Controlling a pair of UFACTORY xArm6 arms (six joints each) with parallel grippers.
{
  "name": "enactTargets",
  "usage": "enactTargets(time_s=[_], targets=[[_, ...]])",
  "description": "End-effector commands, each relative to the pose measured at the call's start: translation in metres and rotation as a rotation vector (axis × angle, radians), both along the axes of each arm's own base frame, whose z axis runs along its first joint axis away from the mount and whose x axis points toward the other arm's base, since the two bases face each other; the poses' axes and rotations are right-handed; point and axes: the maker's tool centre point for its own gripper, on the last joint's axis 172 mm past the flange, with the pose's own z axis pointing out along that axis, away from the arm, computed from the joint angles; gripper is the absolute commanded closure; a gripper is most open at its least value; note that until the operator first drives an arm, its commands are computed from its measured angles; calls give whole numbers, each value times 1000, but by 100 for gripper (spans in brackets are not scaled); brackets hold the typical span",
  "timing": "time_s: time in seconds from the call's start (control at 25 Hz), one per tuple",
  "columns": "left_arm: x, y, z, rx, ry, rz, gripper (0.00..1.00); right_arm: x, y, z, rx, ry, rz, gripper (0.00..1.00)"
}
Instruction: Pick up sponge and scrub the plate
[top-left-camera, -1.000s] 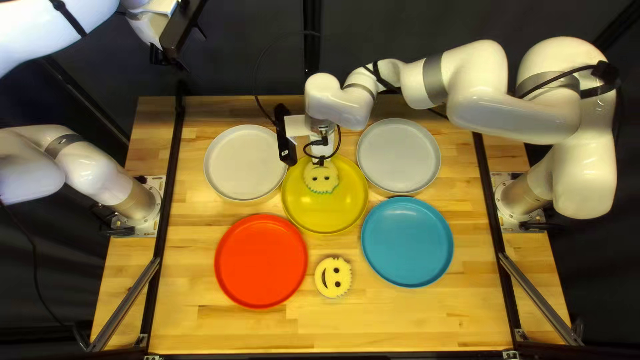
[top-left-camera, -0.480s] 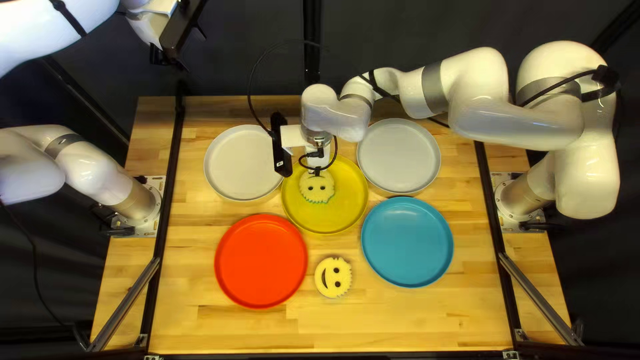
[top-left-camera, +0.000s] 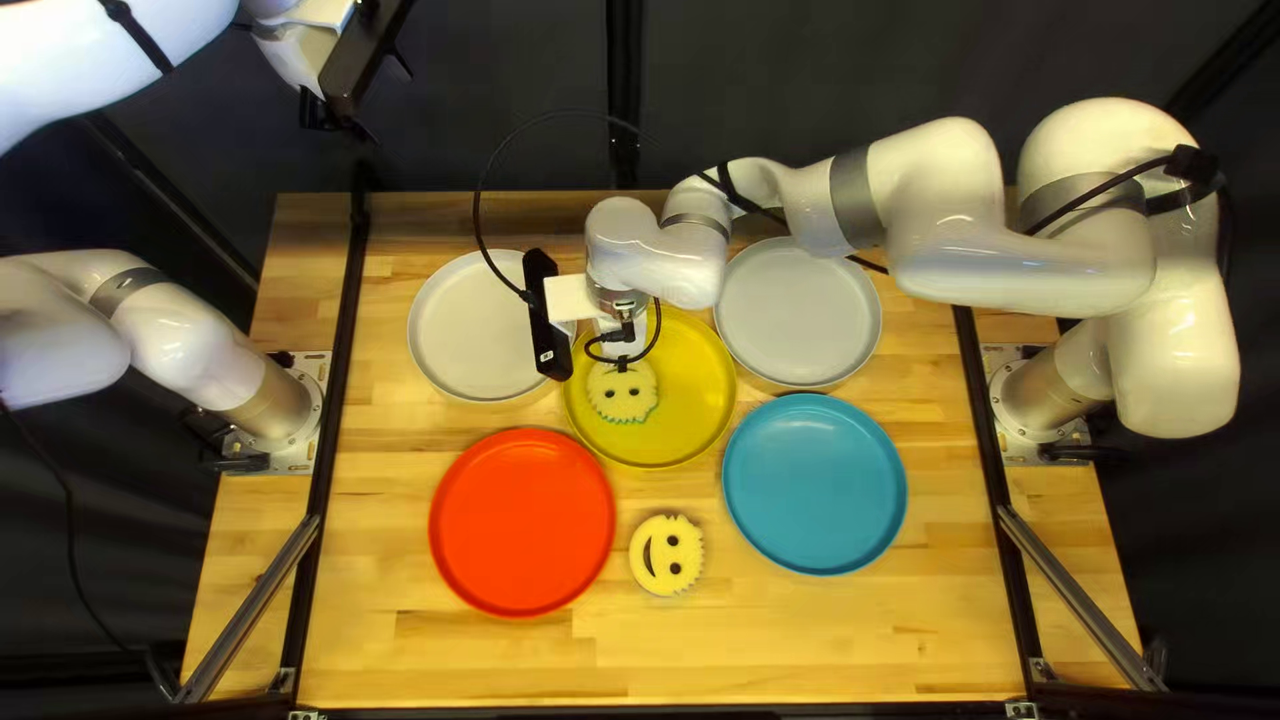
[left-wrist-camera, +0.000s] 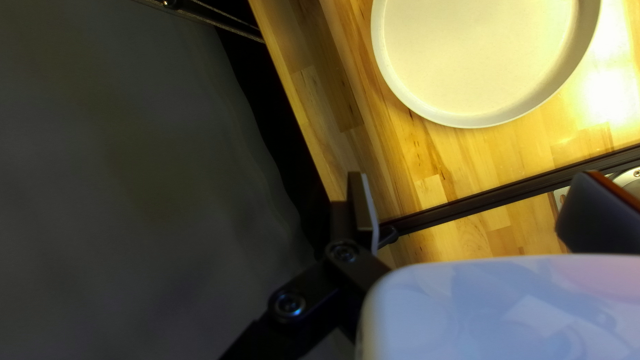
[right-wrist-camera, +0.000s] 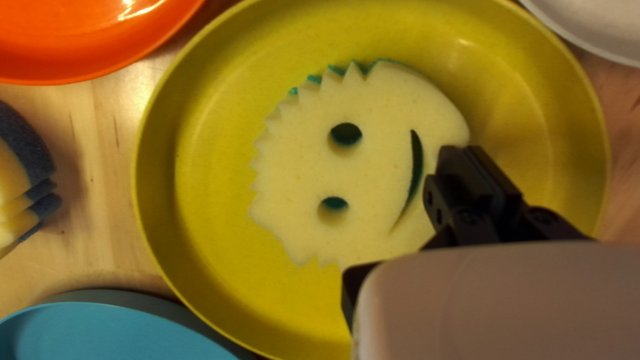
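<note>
My right gripper [top-left-camera: 623, 366] is over the yellow plate [top-left-camera: 687, 427] in the top left view, at the edge of a pale yellow smiling sponge [top-left-camera: 623, 396]. In the right wrist view the right gripper [right-wrist-camera: 463, 152] is shut on the rim of this sponge [right-wrist-camera: 373, 170] beside its mouth. The sponge lies over the yellow plate [right-wrist-camera: 220, 273], face up, with a thin green underside. Whether it touches the plate all over, I cannot tell. My left gripper [top-left-camera: 320, 112] is raised at the far left; in the left wrist view the left gripper [left-wrist-camera: 473, 210] is open with nothing held.
Around the yellow plate are two pale plates [top-left-camera: 478, 327] [top-left-camera: 800, 314], a red plate [top-left-camera: 523, 523] and a blue plate [top-left-camera: 815, 484]. A second smiling sponge [top-left-camera: 666, 555] lies between red and blue. Black rails [top-left-camera: 340, 360] line both sides. My right arm crosses above the far right pale plate.
The right gripper and the sponge have moved together toward the near left across the yellow plate. The left arm, the plates and the second sponge have stayed put.
</note>
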Motion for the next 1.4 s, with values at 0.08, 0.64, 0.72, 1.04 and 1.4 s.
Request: enactTargets(time_s=[0.08, 0.64, 0.72, 1.04, 1.4], targets=[[0, 0, 0, 0, 0, 0, 0, -8, -6, 6, 7, 7, -17, 100], [0, 0, 0, 0, 0, 0, 0, -3, 74, 10, -40, -25, 42, 100], [0, 0, 0, 0, 0, 0, 0, -5, 78, 10, -47, -33, 52, 100], [0, 0, 0, 0, 0, 0, 0, -21, 44, 14, -69, -110, 101, 100], [0, 0, 0, 0, 0, 0, 0, -24, -8, 13, -77, -124, 93, 100]])
